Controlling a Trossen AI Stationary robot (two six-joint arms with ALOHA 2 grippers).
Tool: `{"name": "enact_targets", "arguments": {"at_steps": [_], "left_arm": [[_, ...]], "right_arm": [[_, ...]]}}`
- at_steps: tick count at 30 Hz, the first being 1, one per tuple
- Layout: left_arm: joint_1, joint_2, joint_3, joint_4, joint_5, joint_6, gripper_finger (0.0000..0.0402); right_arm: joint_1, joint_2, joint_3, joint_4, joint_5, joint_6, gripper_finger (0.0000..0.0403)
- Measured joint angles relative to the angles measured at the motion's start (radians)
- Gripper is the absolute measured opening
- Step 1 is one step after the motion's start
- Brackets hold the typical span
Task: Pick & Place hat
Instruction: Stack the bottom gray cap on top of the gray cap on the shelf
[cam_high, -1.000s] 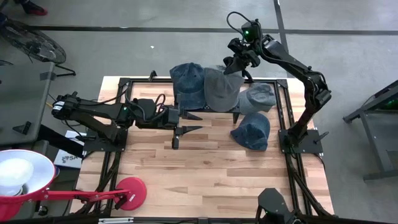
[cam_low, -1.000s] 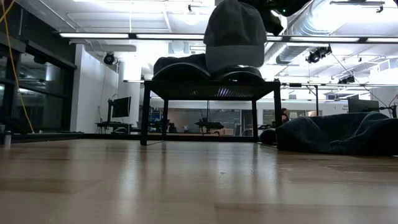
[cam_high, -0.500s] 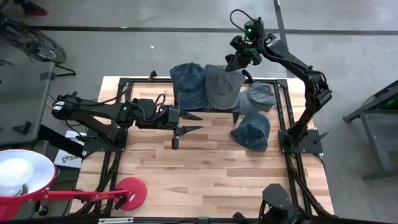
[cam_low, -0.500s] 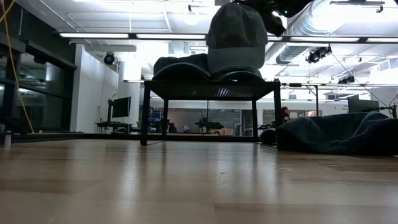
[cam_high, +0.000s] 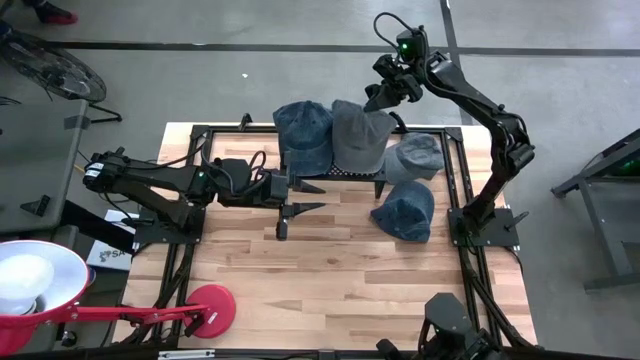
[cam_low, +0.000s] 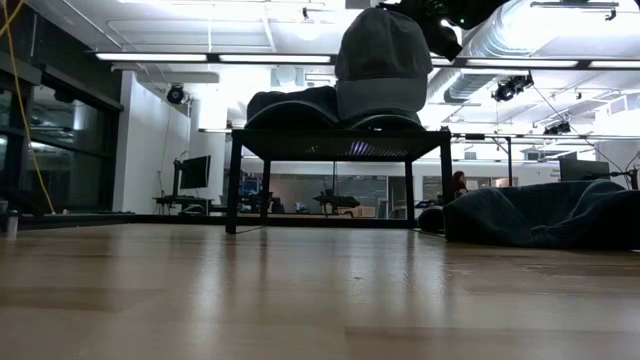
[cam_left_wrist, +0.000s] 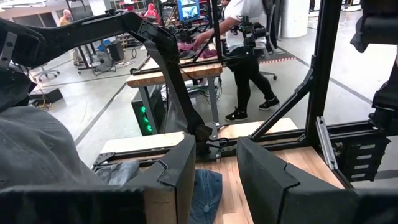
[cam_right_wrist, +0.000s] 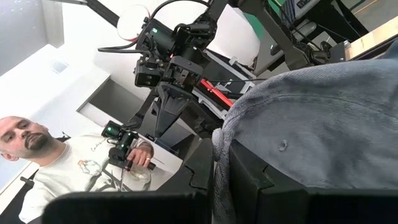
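My right gripper (cam_high: 383, 97) is high over the table's far edge, shut on a grey hat (cam_high: 359, 135) that hangs above the black rack (cam_low: 340, 132). In the low view the grey hat (cam_low: 383, 62) is over the rack's right half. A blue denim hat (cam_high: 303, 132) lies on the rack beside it. A grey-blue hat (cam_high: 414, 155) and a dark blue hat (cam_high: 405, 210) lie to the right. My left gripper (cam_high: 300, 196) waits open, high at mid-table, near the rack's front. My right gripper pinches the grey hat's far edge (cam_right_wrist: 219, 144) between its two fingers, coming from the far side and pointing about level. The hat's crown (cam_right_wrist: 311, 118) spreads away from the fingers toward the rack. Whether its lower edge (cam_low: 385, 117) touches the rack top I cannot tell.
A red lamp with a round base (cam_high: 208, 305) and a white shade (cam_high: 25, 280) sits at the near left corner. A black frame (cam_high: 455, 190) borders the table. Bare wood (cam_high: 320, 270) fills the near half. A person (cam_left_wrist: 245, 56) stands beyond the table.
My right gripper has moved a little toward the table's far edge and right, staying shut. The grey hat has gone with it, shifting right over the rack.
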Motion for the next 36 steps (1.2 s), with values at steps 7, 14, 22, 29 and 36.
{"name": "enact_targets", "arguments": {"at_steps": [7,14,22,29,36], "left_arm": [[0.000,0.000,0.000,0.000,0.000,0.000,0.0117],[0.000,0.000,0.000,0.000,-0.004,0.000,0.0117],[0.000,0.000,0.000,0.000,-0.004,0.002,0.0117],[0.000,0.000,0.000,0.000,-0.004,0.003,0.0117],[0.000,0.000,0.000,0.000,-0.003,0.003,0.0117]], "right_arm": [[0.000,0.000,0.000,0.000,0.000,-0.001,0.0023],[0.000,0.000,0.000,-0.026,0.000,-0.025,0.0023],[-0.010,0.000,0.000,-0.077,0.000,-0.097,0.0023],[-0.011,0.002,0.000,-0.108,0.000,-0.129,0.0023],[-0.014,0.003,0.000,-0.110,0.001,-0.135,0.0023]]}}
